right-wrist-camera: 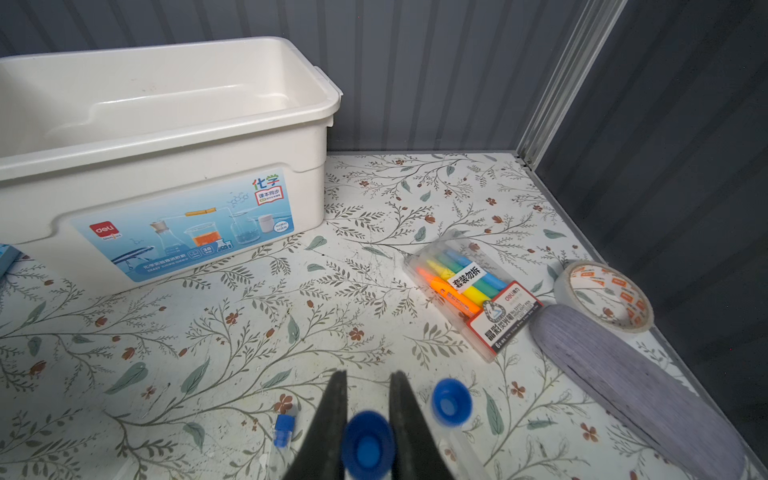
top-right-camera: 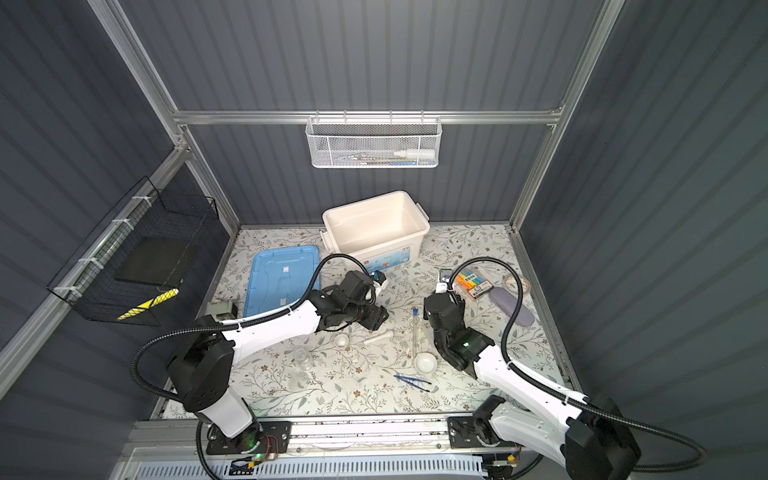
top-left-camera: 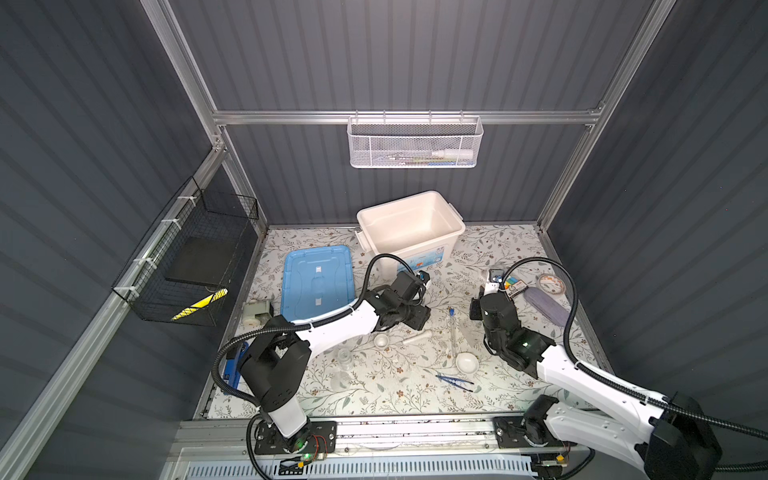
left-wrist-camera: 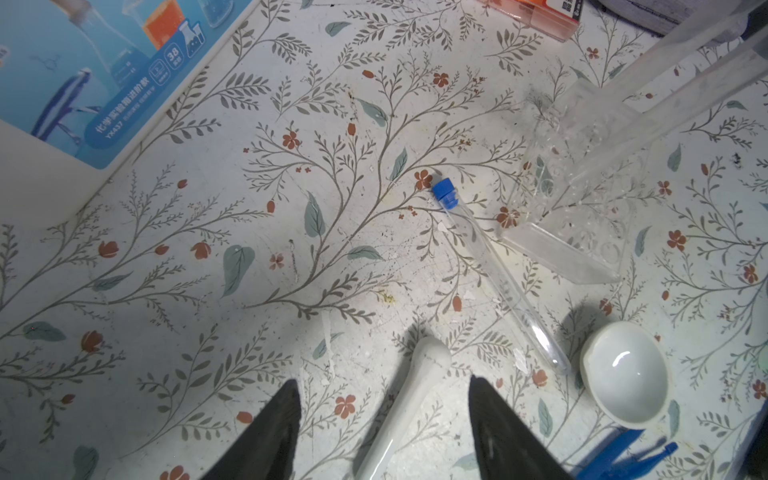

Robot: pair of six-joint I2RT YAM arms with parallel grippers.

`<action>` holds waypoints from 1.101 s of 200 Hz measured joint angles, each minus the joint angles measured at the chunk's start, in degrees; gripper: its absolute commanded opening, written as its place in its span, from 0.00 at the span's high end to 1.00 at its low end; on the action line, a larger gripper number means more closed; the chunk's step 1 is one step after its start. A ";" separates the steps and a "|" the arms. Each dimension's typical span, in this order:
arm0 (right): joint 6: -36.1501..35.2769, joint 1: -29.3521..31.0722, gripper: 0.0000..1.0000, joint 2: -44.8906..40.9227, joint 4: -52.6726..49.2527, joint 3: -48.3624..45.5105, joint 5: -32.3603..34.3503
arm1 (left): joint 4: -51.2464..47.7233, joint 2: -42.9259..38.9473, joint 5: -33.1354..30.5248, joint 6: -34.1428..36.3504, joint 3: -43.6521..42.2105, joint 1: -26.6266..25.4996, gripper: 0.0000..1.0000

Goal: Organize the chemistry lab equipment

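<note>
My left gripper (left-wrist-camera: 383, 380) is open just above the table, one finger on either side of the white pestle (left-wrist-camera: 407, 407) and touching nothing. My right gripper (right-wrist-camera: 370, 374) is shut on a clear blue-capped tube (right-wrist-camera: 368, 444). A second capped tube (right-wrist-camera: 451, 402) stands beside it. Both tubes run down into the clear plastic rack (left-wrist-camera: 582, 187). A third tube (left-wrist-camera: 490, 266) lies flat on the table next to the rack. A white dish (left-wrist-camera: 623, 374) and dark blue tweezers (top-left-camera: 455, 381) lie nearer the front. A smaller dish (top-left-camera: 381, 340) and clear glassware (top-left-camera: 344, 358) sit front left.
An open white bin (top-left-camera: 411, 232) stands at the back, its blue lid (top-left-camera: 318, 282) flat to its left. A marker pack (right-wrist-camera: 469, 291), tape roll (right-wrist-camera: 606, 297) and grey case (right-wrist-camera: 636, 386) lie at the right wall. A blue stapler (top-left-camera: 230, 365) lies by the left arm's base.
</note>
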 measured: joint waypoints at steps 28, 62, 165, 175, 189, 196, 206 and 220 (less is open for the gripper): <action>0.07 0.02 0.84 -0.09 0.48 -0.28 0.48 | 0.00 0.04 0.00 -0.17 0.00 0.00 0.34; 0.50 0.02 0.84 0.22 1.66 -0.66 1.29 | 0.02 0.37 0.00 -0.26 0.00 0.00 0.34; 2.25 0.02 0.85 0.72 3.15 -1.11 3.19 | 0.24 0.72 -0.02 -0.39 0.00 -0.35 0.34; 2.54 0.02 0.85 0.72 3.26 -1.18 3.30 | 0.28 0.72 -0.02 -0.42 -0.02 -0.37 0.34; 2.84 0.02 0.85 0.72 3.37 -1.20 3.43 | 0.42 0.72 -0.02 -0.42 -0.02 -0.37 0.34; 2.97 0.02 0.85 0.72 3.41 -1.20 3.45 | 0.46 0.72 -0.04 -0.42 -0.02 -0.37 0.34; 3.02 0.02 0.85 0.72 3.43 -1.20 3.45 | 0.55 0.72 -0.04 -0.44 -0.04 -0.37 0.34; 3.02 0.02 0.85 0.72 3.43 -1.20 3.45 | 0.74 0.72 -0.04 -0.61 -0.04 -0.44 0.34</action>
